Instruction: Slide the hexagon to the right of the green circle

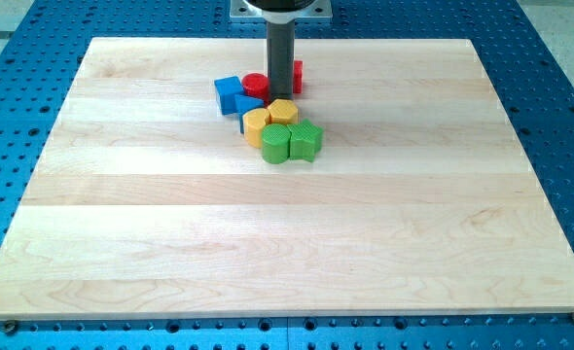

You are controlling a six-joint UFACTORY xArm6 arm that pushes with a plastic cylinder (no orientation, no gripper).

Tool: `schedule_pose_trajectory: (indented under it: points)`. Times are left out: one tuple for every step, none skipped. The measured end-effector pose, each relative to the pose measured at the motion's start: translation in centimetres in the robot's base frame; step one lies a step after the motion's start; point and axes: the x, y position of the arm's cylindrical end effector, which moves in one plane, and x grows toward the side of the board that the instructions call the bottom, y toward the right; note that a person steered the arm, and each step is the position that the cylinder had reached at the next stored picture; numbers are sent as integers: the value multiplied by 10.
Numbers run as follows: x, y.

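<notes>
**Tip behind yellow hexagon, push not yet finished**

No fingers on this rig, so nothing gripped or held: just a dark rod, my tip [280, 96] down on the wooden board [122, 224], seemingly touching or nearly touching the top edge of the yellow hexagon [283, 111]. Contact itself too small to confirm.

Where the task's things sit: hexagon in the cluster near the board's top centre, just above and betw. the green circle [274, 144] and a second green block [305, 141], shape unclear, maybe a star. That green block is touching the circle on the view's right, i.e. filling the very spot wanted. Yellow round block [256, 123] touching hexagon on the view's left.

Step in hand, as a judgement: approach done, push phase about to start or under way; goal not met, hexagon above the circle, not to its right.

Next move calls for: a push toward the view's right and bottom, prob. from the hexagon's upper-left side, so tip needs shifting round first. Straight-down push would likely jam hexagon into both greens and drag the circle along. Second green block likely gets shoved aside; watch circle doesn't shift w/ it.

Count:
- yellow: 2 (hexagon, round one)
- green: 2 (circle, unclear one)
- blue: 2, one blue cube-like block [228, 93], one smaller blue block [247, 105] beside it
- red: 2, a red round block [256, 85] left of rod, another red block [297, 76] partly hidden behind rod

Total 8, all packed close.
</notes>
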Motion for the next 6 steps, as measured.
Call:
schedule_pose_trajectory:
  points:
    - [63, 4]
    - [35, 14]
    - [-2, -16]
    - [27, -62]
    - [63, -33]
    - [92, 13]
